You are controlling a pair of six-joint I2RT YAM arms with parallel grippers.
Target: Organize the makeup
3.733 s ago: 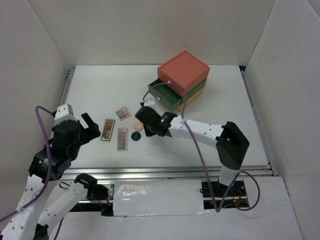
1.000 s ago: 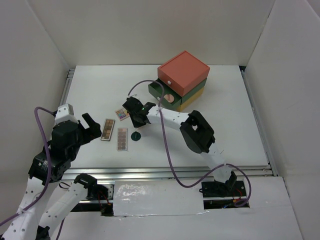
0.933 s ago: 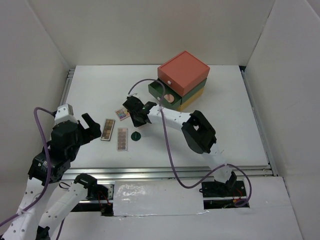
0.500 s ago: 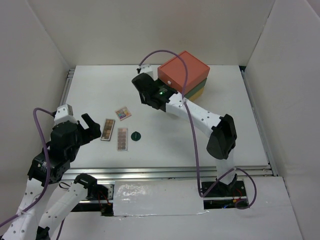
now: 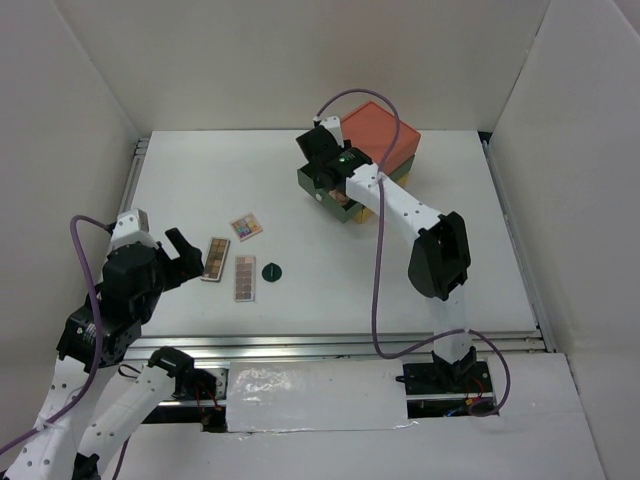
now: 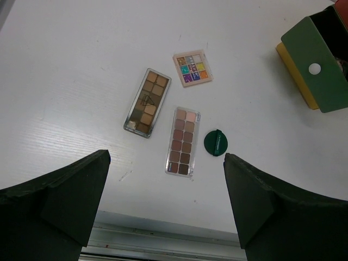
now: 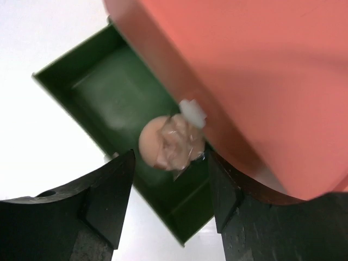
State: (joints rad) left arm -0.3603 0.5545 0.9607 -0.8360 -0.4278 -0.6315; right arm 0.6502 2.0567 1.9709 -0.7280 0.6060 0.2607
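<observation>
My left hand (image 5: 183,250) hangs above the left side of the white tabletop (image 5: 200,180), its two dark fingers spread wide and gripping nothing. Below it, in the wrist view, lies a narrow brown eyeshadow palette with a silvery rim (image 6: 147,102). Just to its right, and a little nearer to me, is a second narrow palette of brown and pink shades (image 6: 183,141). Farther back sits a small square multicolour palette (image 6: 192,68), apart from both. A dark-green round compact (image 6: 216,142) rests just beside the right edge of the second palette.

Well to the right stands the stacked drawer box (image 5: 375,140) with its orange top, its green middle drawer (image 7: 109,103) pulled open and a yellow layer beneath. A pink round compact with crinkled clear wrap on it (image 7: 157,142) lies inside that green drawer, close under the orange lid. My right hand (image 7: 169,168) is directly over it, fingers apart and holding nothing.
</observation>
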